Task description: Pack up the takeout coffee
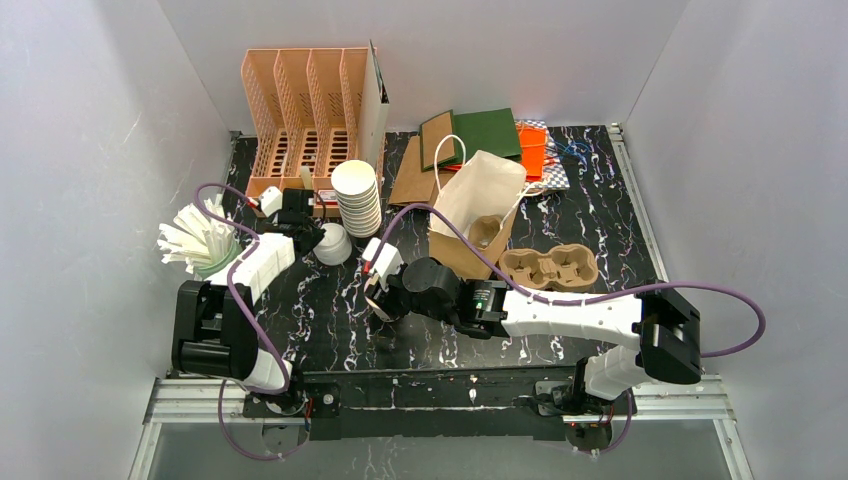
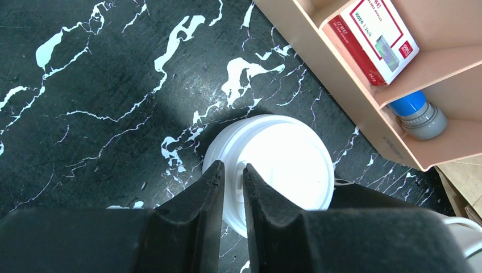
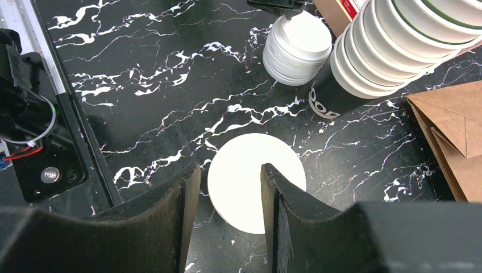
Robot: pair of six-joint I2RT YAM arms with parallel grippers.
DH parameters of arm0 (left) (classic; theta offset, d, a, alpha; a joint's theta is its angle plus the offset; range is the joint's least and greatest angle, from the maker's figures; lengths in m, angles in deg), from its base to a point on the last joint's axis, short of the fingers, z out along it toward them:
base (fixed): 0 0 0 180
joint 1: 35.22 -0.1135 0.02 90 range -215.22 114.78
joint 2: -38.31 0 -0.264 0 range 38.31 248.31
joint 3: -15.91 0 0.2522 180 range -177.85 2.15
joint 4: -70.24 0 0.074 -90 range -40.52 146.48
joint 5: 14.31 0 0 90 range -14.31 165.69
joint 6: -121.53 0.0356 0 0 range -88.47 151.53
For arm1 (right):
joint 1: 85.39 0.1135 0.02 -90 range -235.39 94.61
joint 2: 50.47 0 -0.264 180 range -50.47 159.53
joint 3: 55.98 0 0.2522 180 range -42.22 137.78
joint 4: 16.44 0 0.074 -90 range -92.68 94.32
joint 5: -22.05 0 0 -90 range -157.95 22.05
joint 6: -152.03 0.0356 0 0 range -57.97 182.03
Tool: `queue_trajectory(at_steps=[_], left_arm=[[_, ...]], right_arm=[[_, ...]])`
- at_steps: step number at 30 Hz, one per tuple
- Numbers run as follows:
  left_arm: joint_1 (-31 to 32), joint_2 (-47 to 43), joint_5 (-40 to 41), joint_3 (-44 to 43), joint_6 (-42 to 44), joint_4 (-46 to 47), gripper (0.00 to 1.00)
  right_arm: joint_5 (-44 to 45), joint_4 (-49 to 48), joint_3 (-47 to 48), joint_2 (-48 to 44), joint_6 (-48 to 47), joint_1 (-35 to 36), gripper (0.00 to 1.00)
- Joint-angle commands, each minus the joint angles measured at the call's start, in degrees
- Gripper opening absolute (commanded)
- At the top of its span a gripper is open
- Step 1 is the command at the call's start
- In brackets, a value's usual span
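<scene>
Cup [image 3: 245, 165] lies just below the right gripper [image 3: 230, 169], seen end-on: round cream top facing up at the fingers, axis upright, walls hidden. Those fingers hover half spread, holding nothing; the rim reaches past one of them. Bare table [image 3: 142, 85] lies ahead, then a lid stack [image 3: 296, 48] and leaning cup stack [image 3: 392, 40]. Left gripper [image 2: 233, 170], nearly pressed together, straddles the top lid's rim; grip unclear.

Bright even light, soft shadows, sharp
</scene>
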Motion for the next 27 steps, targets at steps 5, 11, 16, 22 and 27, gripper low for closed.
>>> queue_trajectory(at_steps=[5,11,16,22,27], left_arm=[[0.2,-1.3,2.0,0.7,1.0,-0.4,0.05],[0.2,-4.0,2.2,-0.8,1.2,-2.6,0.0],[0.2,-6.6,2.5,-1.9,1.4,-4.5,0.0],[0.2,-9.8,2.7,-3.4,1.9,-6.9,0.0],[0.2,-12.9,3.4,-3.6,2.3,-8.3,0.0]], right_arm=[[0.8,-0.3,1.3,-1.6,-0.3,0.3,0.52],[0.8,-0.3,1.4,-1.7,-0.3,0.3,0.52],[0.7,-0.2,1.5,-1.8,-0.2,0.2,0.52],[0.7,0.0,1.6,-2.0,-0.1,0.3,0.52],[1.0,0.0,1.5,-2.4,-0.2,0.3,0.52]])
